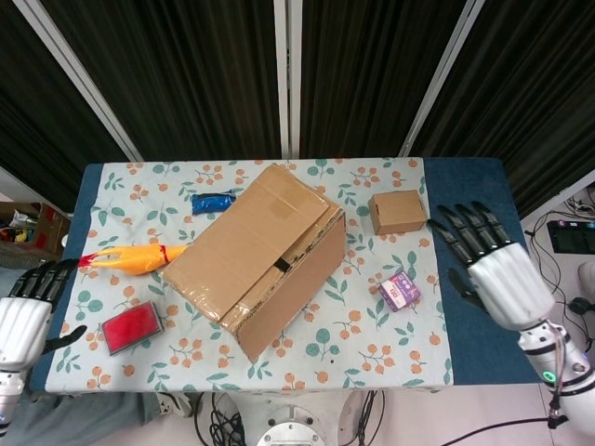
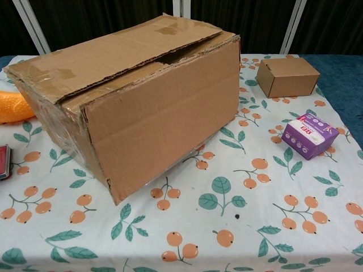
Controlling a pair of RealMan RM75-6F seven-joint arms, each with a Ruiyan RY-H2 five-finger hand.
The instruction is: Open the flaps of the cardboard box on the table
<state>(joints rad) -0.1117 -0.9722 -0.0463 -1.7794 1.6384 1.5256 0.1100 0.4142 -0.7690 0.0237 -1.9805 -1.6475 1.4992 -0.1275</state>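
The big cardboard box lies slantwise in the middle of the table. Its far top flap lies flat and shut, with tape strips on it. The near flap hangs down against the box's front wall, and a dark gap shows along the top edge. My right hand hovers off to the right over the blue table edge, fingers spread, holding nothing. My left hand sits at the lower left, beyond the table's corner, fingers apart and empty. Neither hand appears in the chest view.
A small shut cardboard box stands at the back right, with a purple packet nearer the front. An orange rubber chicken, a blue item and a red pad lie left of the big box.
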